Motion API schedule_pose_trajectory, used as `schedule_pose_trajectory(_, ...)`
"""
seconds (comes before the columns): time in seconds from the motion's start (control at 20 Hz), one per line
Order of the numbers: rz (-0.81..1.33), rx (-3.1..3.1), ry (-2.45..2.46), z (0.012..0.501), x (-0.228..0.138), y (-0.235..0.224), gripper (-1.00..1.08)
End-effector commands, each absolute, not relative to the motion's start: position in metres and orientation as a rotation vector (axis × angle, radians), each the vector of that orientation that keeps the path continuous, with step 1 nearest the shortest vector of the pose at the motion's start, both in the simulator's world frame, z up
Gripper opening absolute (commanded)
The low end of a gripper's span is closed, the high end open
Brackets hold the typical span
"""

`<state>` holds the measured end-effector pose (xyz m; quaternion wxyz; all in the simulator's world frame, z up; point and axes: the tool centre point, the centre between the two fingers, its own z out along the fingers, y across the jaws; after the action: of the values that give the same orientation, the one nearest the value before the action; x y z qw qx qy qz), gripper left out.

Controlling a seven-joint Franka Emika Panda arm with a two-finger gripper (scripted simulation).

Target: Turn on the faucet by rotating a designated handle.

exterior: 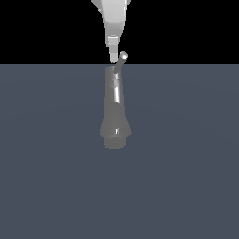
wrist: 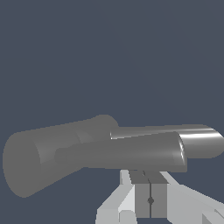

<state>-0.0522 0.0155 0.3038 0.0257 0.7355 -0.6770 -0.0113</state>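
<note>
On the grey floor (exterior: pixel 186 163) the faucet (exterior: pixel 114 112) stands upright, base at the bottom, no writing on it. Its handle (exterior: pixel 120 61) juts toward one o'clock from the top cap. The pincer (exterior: pixel 113 57), clenched and empty, sits just beside the handle.

Bare simulator scene, no real room: flat slate-blue floor (exterior: pixel 186 177), black void behind, untextured glossy grey faucet (exterior: pixel 114 112), plain white robot arm (exterior: pixel 113 18) rendered without detail
</note>
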Motion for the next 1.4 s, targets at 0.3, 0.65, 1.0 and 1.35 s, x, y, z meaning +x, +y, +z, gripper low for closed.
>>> schedule_pose_trajectory(0.3, -0.035, 2.272, -2.096, 0.301, -0.043, -0.011, -1.00)
schedule_pose_trajectory(0.65, -0.037, 2.259, -2.105, 0.292, -0.026, -0.037, -1.00)
schedule_pose_trajectory(1.0, -0.039, 2.247, -2.115, 0.283, -0.010, -0.061, -1.00)
schedule_pose_trajectory(1.35, -0.042, 2.235, -2.123, 0.274, 0.005, -0.084, -1.00)
